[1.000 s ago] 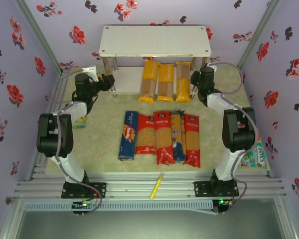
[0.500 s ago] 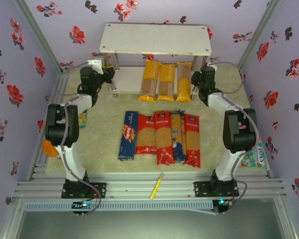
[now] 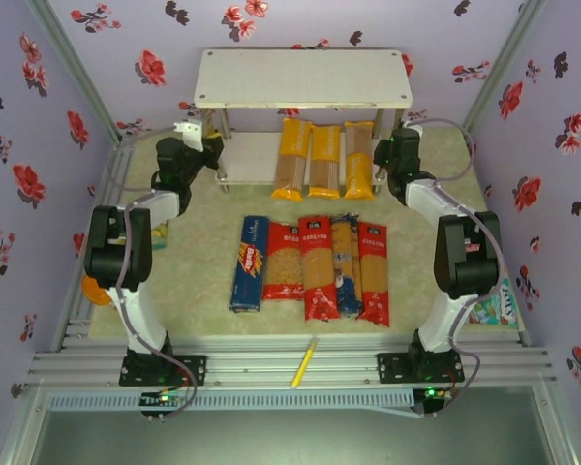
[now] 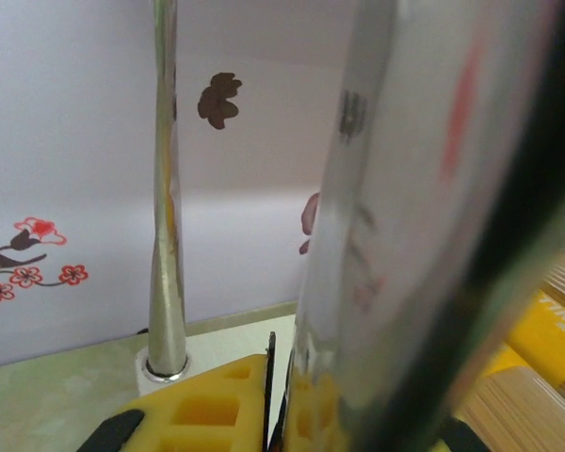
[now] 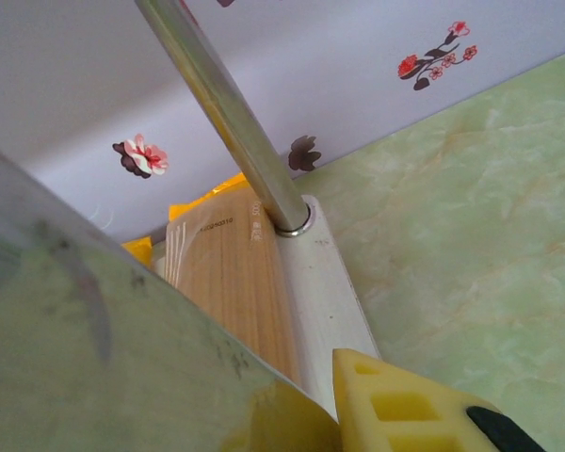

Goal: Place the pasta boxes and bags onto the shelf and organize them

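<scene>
Far left, my left pincer (image 3: pixel 213 151) sits at the front-left corner of the shelf (image 3: pixel 300 79). From its wrist camera the yellow pads (image 4: pixel 207 414) look clenched, with a thin dark slit between them. A blurred post (image 4: pixel 405 235) crosses close in front, and I cannot tell whether it is touched. On the shelf's lower tier, three yellow-orange bags (image 3: pixel 321 160) lie side by side. On the counter (image 3: pixel 194 291) nearer me is a tight row: the dark-blue box (image 3: pixel 249 262), a wide red bag (image 3: pixel 284 262), a long red bag (image 3: pixel 318 267), a blue-ended bag (image 3: pixel 344 266) and another red bag (image 3: pixel 373 273). My right pincer (image 3: pixel 379 153) is at the front-right post (image 5: pixel 231 122). One yellow pad (image 5: pixel 405 410) shows, and a blurred surface covers the rest, so I cannot tell its state.
</scene>
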Available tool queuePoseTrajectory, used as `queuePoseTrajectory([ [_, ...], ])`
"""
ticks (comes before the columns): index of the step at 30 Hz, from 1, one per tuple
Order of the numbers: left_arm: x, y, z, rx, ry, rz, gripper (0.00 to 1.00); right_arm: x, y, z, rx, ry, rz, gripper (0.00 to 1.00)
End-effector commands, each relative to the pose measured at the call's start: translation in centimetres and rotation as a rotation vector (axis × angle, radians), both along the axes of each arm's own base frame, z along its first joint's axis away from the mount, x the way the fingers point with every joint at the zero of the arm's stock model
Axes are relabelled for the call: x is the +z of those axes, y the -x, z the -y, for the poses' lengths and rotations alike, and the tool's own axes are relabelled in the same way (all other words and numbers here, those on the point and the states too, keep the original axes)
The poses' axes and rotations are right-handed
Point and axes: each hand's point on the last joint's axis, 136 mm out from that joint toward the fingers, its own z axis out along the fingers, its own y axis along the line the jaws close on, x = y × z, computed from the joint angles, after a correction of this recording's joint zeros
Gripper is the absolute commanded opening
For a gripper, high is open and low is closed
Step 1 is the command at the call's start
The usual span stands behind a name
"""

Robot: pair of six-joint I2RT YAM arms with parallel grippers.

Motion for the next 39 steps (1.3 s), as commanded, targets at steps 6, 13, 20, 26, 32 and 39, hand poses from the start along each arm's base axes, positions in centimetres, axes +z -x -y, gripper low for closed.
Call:
queuePoseTrajectory([
  [6,0.3,5.4,1.4,-0.059,0.164,-0.199,0.0,1.3,1.9,1.1,-0.023,-0.035,-0.013,0.0],
  [13,-0.5,7.0,1.2,-0.052,0.154,-0.222,0.0,0.7,3.7,0.8,-0.019,-0.079,-0.013,0.0],
  [20,-2.1,8.7,0.6,-0.027,0.14,-0.26,0.0,-0.3,5.6,1.0,-0.027,-0.085,-0.03,0.0],
  [26,-3.3,9.2,0.5,-0.024,0.125,-0.307,0.16,-1.8,6.1,1.3,-0.038,-0.074,-0.075,0.0],
  [32,-4.0,9.8,0.5,-0.023,0.113,-0.34,0.31,-2.0,6.5,1.4,-0.042,-0.075,-0.082,0.2],
  [39,-4.5,10.3,0.4,-0.023,0.111,-0.37,0.39,-1.3,6.5,1.5,-0.04,-0.058,-0.07,0.51],
])
